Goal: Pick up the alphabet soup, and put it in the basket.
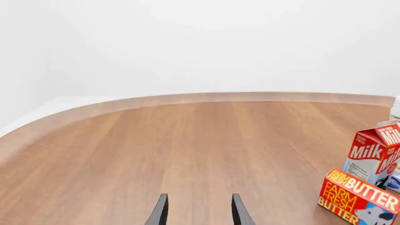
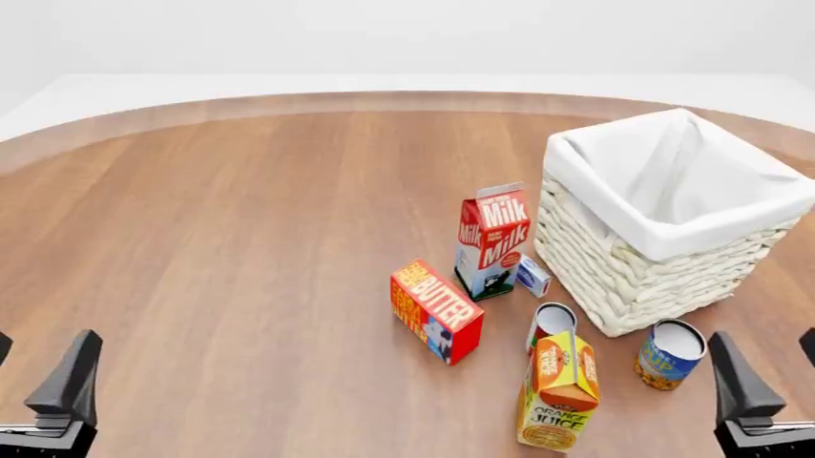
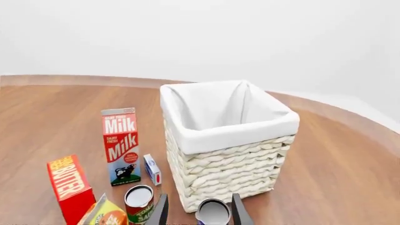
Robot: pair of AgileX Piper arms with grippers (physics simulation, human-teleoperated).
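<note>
L wrist view: left pincer (image 1: 199, 213) released, fingers apart over bare bench (image 1: 187, 145), nothing between them. Milk carton (image 1: 375, 154) and butter box (image 1: 357, 198) off to one side.

Front view: basket (image 2: 637, 258) toward the bench's far right. Alphabet soup (image 2: 667, 354) upright just beside the basket's near corner, nr the bench's near right edge; touching or not, can't tell. Red-label can (image 2: 552, 324) just beside the basket's near-left wall. OJ carton (image 2: 559, 391) nearer the near edge. Right pincer (image 2: 774, 382) released, near the soup, not touching.

R wrist view: soup's pale top sits in line w/ the gap of the open fingers, ahead of their tips. Small blue-white box (image 3: 152, 169) btwn milk and basket.
</note>
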